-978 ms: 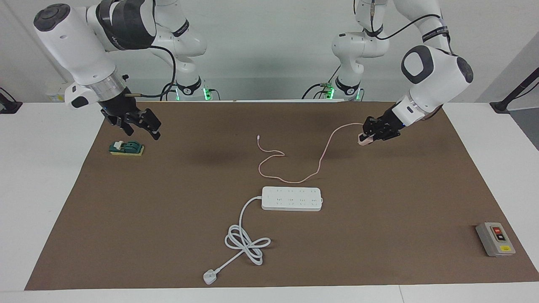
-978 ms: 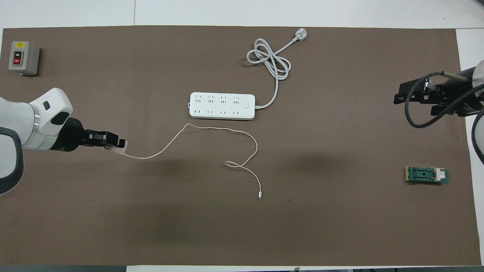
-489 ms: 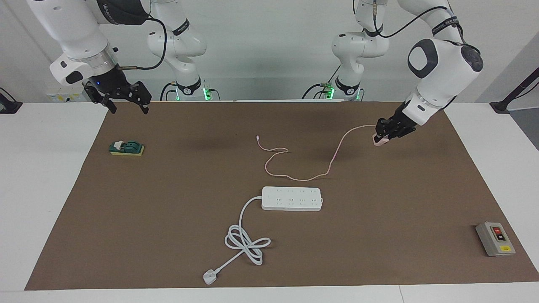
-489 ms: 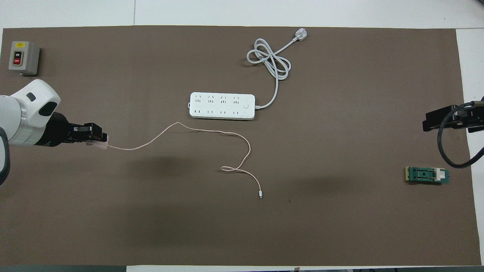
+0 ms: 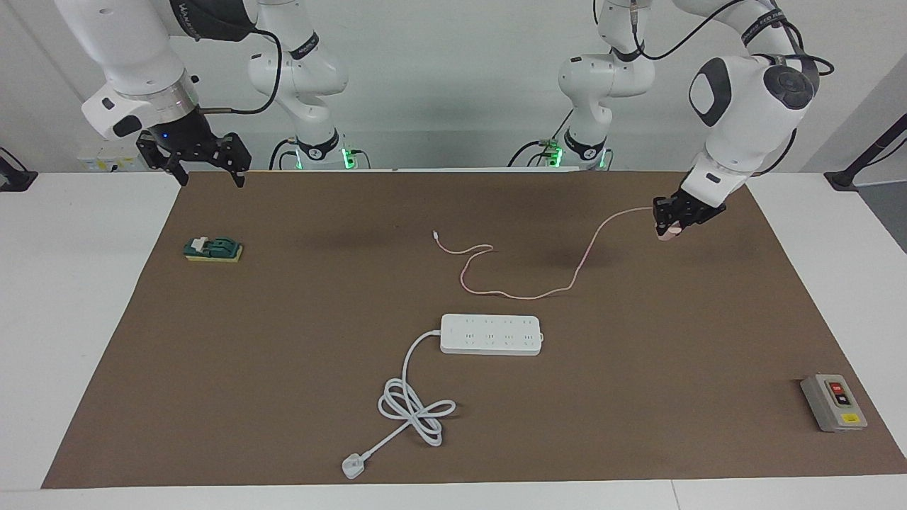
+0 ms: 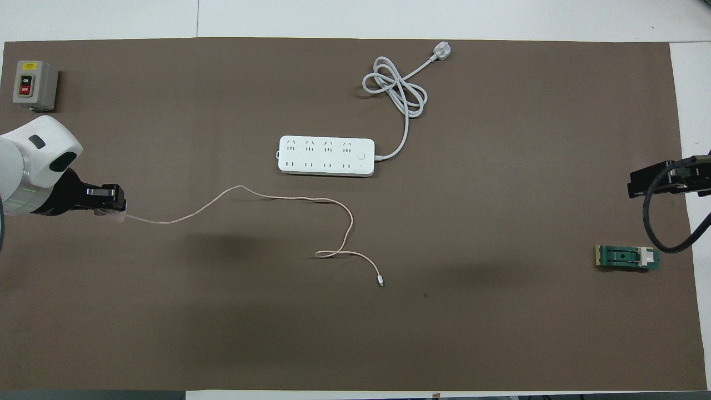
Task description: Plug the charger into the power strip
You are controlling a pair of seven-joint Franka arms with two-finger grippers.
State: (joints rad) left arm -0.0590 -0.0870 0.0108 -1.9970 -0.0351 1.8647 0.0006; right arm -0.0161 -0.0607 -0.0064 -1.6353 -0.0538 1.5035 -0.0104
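So the bench (image 5: 85,297) is wearing a big brown mat (image 5: 638,397), and the power strip (image 5: 491,334) is lying around the middle of it. My right pincer (image 5: 207,177) is hanging open over the mat's side at the right arm's end, about midway along. My left pincer (image 5: 669,230) is clamping the charger (image 5: 666,234) up in the air toward the left arm's end, pink cable (image 5: 567,287) trailing onto the mat.

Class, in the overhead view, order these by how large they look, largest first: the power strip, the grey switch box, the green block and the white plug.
1. Power strip.
2. Grey switch box and green block: they look alike in size, so no ranking between them.
3. White plug, smallest.
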